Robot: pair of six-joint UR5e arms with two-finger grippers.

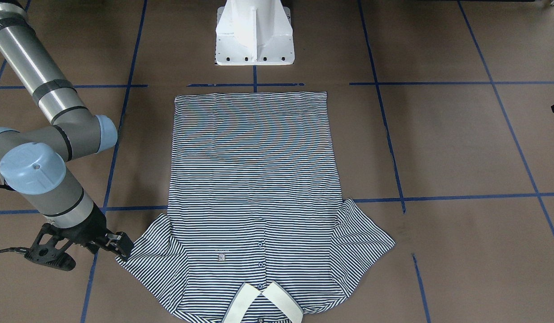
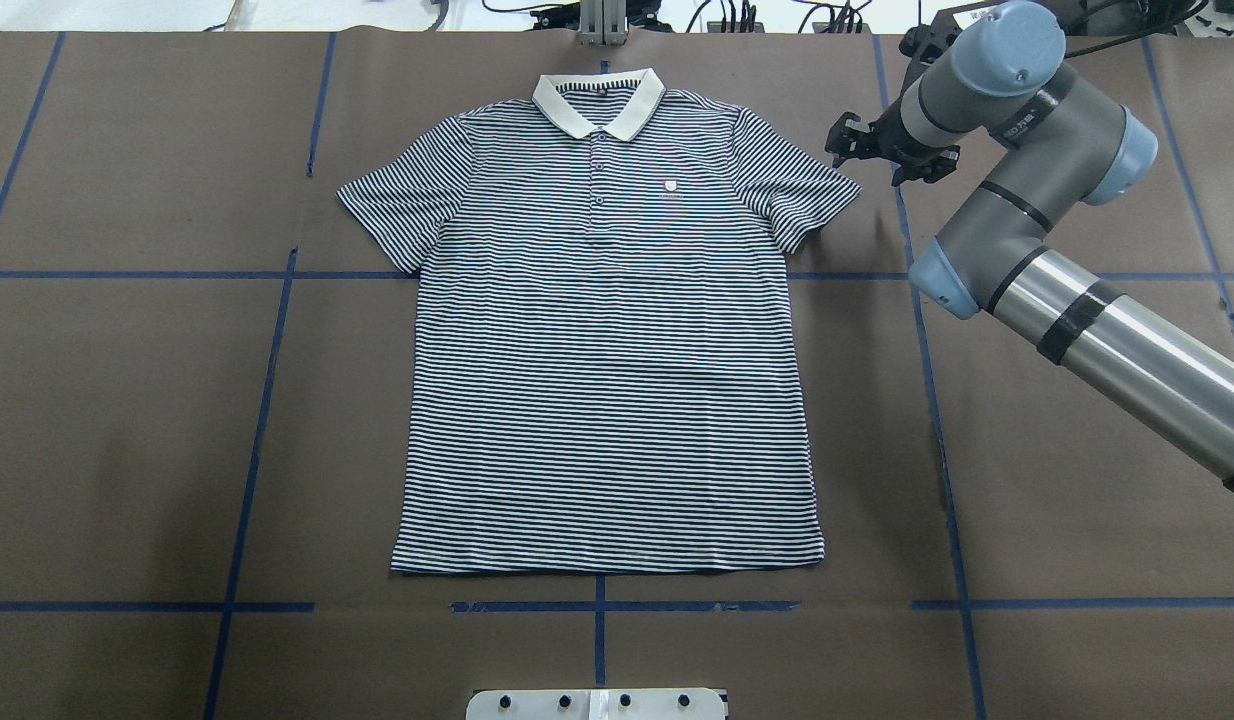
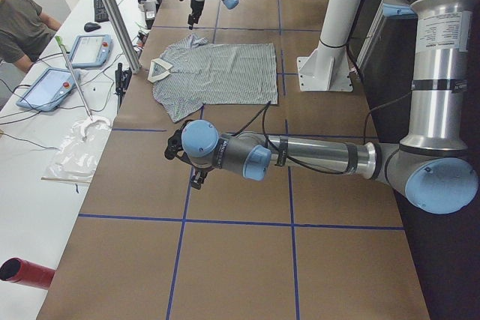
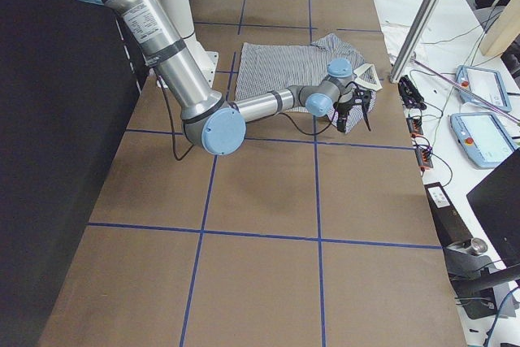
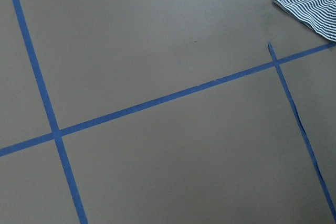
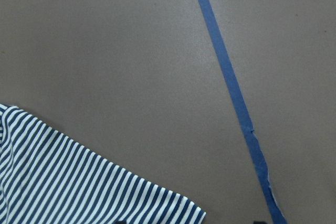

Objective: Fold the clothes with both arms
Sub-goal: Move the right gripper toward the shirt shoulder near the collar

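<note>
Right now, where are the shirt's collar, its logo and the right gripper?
Collar point(image 2: 632, 112): overhead view, on one cream flap.
Logo point(image 2: 671, 185): overhead view, centre of the badge.
Right gripper point(image 1: 124, 248): front-facing view, at its tip end.

This is a robotics lab: grey jointed robot arms point(image 2: 1107, 335) over a brown table point(image 2: 127, 430) gridded with blue tape lines point(image 2: 127, 272), a white metal pedestal point(image 1: 254, 36), and blue-framed control tablets point(image 3: 91, 50) with cables on a white side bench point(image 3: 19, 185).
</note>
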